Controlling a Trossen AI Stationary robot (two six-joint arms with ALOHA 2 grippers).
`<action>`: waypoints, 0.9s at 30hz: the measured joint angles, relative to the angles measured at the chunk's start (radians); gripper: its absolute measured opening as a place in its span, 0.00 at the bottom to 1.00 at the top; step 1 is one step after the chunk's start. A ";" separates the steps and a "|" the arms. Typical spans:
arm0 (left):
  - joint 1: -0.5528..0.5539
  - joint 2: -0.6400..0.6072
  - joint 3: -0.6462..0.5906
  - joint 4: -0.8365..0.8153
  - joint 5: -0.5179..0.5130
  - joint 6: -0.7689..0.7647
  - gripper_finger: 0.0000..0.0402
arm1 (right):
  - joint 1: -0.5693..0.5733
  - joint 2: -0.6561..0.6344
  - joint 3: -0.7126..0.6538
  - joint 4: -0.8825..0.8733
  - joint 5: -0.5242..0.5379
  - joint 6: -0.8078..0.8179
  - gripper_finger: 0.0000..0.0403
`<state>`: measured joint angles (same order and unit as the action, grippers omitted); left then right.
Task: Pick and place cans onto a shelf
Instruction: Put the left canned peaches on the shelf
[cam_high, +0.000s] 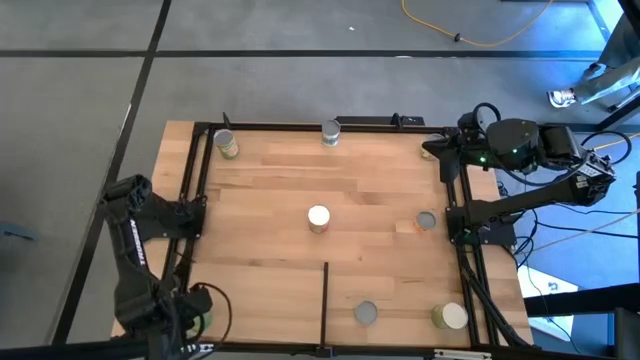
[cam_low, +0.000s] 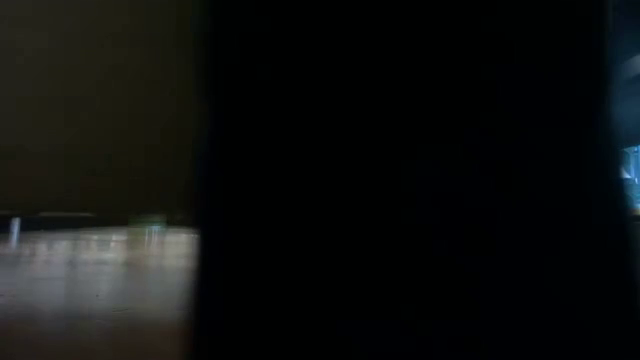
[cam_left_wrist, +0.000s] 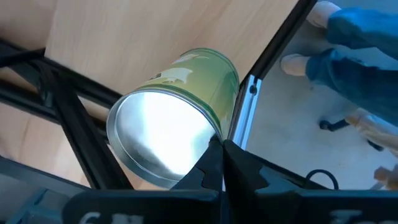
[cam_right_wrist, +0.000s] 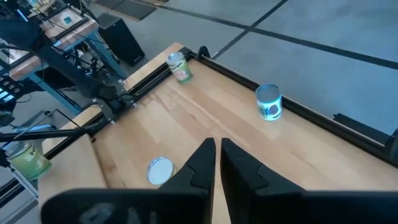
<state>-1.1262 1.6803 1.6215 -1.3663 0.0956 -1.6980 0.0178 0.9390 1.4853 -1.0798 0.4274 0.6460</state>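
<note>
Green on pale wood: caught the can (cam_left_wrist: 180, 118) upright beside the black rail (cam_left_wrist: 245, 106) at the shelf's (cam_high: 270, 190) near-left corner, just beyond the left gripper (cam_left_wrist: 222, 149), clenched and empty, probably lining up a grab; found the right gripper (cam_right_wrist: 218, 149) clenched too, waiting far-right.

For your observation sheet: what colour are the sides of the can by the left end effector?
Olive-green sides on the can, clearest in the left wrist view.
</note>
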 joint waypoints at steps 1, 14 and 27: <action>-0.002 0.004 0.000 0.000 0.000 -0.001 0.00 | 0.000 0.001 0.000 0.000 0.006 0.000 0.07; 0.000 0.073 0.000 0.000 0.046 0.014 0.00 | 0.000 0.018 0.000 0.000 0.024 -0.001 0.07; 0.027 0.108 0.000 0.028 0.041 0.084 0.00 | 0.000 0.027 0.000 -0.001 0.024 -0.001 0.07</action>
<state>-1.0988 1.7882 1.6215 -1.3385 0.1370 -1.6142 0.0179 0.9664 1.4853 -1.0805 0.4515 0.6449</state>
